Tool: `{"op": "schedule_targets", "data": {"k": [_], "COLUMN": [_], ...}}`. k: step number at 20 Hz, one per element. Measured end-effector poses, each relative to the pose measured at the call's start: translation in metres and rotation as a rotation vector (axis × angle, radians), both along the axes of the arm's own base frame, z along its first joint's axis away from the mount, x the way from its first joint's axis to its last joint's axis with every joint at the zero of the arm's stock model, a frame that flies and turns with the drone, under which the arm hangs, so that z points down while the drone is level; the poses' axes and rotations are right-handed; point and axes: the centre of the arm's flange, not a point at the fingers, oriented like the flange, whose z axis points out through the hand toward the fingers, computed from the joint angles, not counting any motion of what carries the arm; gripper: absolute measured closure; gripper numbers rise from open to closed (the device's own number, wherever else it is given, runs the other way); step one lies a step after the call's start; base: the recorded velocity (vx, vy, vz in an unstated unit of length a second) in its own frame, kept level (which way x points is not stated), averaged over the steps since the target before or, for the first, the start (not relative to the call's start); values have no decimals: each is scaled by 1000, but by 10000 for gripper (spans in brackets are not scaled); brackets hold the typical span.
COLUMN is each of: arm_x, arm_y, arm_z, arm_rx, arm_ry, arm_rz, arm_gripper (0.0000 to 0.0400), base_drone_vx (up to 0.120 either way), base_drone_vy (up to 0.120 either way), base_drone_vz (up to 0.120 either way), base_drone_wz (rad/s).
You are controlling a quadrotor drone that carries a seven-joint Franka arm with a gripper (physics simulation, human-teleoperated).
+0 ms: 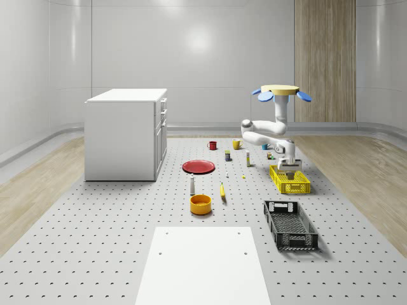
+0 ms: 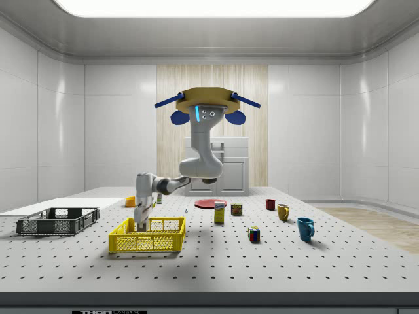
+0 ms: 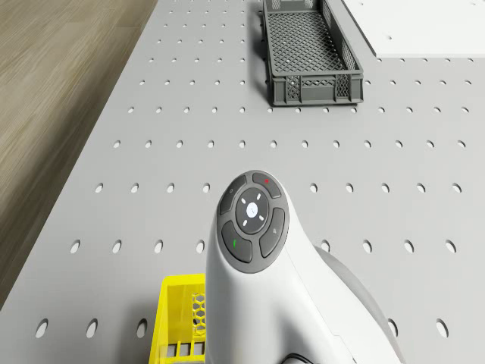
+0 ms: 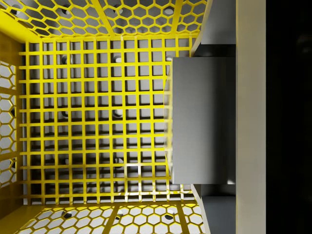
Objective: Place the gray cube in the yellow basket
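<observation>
Yellow basket [image 1: 290, 179] sits on the bench [image 1: 127, 216] with your drone [image 1: 280, 93] hovering above it and beside it, arm reaching down inside. Release too early or off-centre and the cube could clip the rim and tumble out; a drift of the drone could drag the gripper [image 2: 142, 224] against the wall. In the wrist view the gray cube [image 4: 202, 119], plain and flat-faced, is pinched by the gripper over the basket's mesh floor.

The only lettering here is on a small printed label on the bench's front edge. The only other signs are on the arm's button pad [image 3: 252, 220]: a small red mark, a small green mark and pale arrow-like marks at its centre.
</observation>
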Motion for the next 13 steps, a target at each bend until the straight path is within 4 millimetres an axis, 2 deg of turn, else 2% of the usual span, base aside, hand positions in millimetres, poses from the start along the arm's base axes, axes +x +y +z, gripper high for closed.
{"op": "schedule_targets", "data": {"k": [2,4,7,13], "arm_x": [0,0,0,0], "arm_y": [0,0,0,0], "arm_z": [7,12,13,3], "arm_rx": [0,0,0,0], "arm_ry": [0,0,0,0], "arm_rz": [0,0,0,0], "arm_gripper": [150,91,43,10], "base_drone_vx": [0,0,0,0], "base_drone_vy": [0,0,0,0], "base_drone_vz": [0,0,0,0], "base_drone_wz": [0,0,0,0]}}
